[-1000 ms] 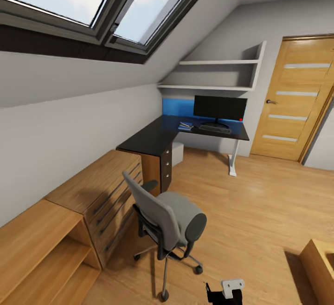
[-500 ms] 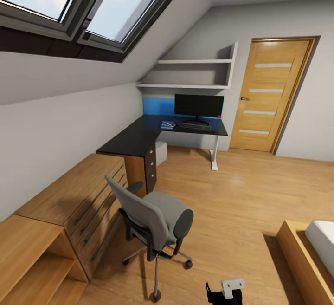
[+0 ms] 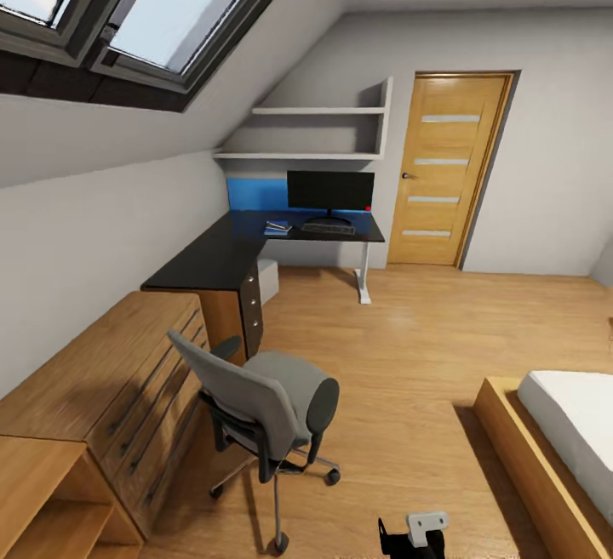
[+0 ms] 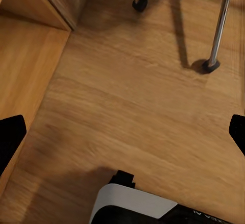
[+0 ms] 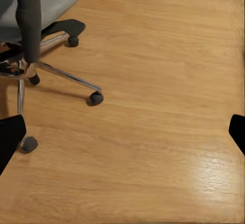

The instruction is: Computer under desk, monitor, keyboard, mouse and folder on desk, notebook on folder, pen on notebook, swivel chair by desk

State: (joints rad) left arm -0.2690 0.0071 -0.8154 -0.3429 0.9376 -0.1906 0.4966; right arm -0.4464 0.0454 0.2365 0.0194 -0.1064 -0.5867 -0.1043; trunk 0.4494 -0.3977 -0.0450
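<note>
Black desk (image 3: pixel 223 254) bearing monitor (image 3: pixel 330 191), keyboard (image 3: pixel 328 228), grey swivel chair (image 3: pixel 260 397) near dresser (image 3: pixel 102 389), both tools' fingers spread wide

I see the desk (image 3: pixel 221 254) with its black top along the far wall, carrying the monitor (image 3: pixel 330 191), the keyboard (image 3: pixel 328 228) in front of it, and a small blue stack (image 3: pixel 277 227) beside that. On the wood floor (image 3: pixel 426 346) stands the swivel chair (image 3: pixel 260 402), castors down.

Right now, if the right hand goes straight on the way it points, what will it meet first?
Most likely the bare wooden floor. The swivel chair and its castors sit off to one side of that line, though depth is unclear.
</note>
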